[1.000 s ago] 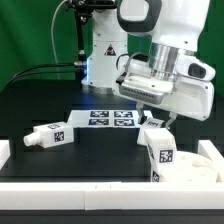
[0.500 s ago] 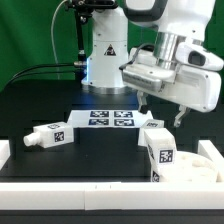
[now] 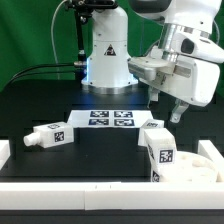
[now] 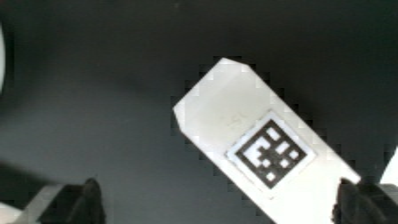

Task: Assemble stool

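Gripper (image 3: 167, 112) spread wide, empty, hovers above flat leg behind upright leg (image 3: 158, 148) beside seat (image 3: 207, 160), exterior view's right; probably freed to fetch second leg (image 3: 48, 134), lying on counter (image 3: 40, 100).

A white stool leg (image 4: 240, 110) is lying flat on the dark table (image 4: 89, 130), running diagonally, with its square black-and-white tag (image 4: 276, 152) facing the camera. The gripper (image 4: 222, 205) is hanging above with its fingers (image 4: 71, 200) standing wide apart, gripping nothing. A white sliver (image 4: 6, 60) is showing at the edge of view, too little to identify.
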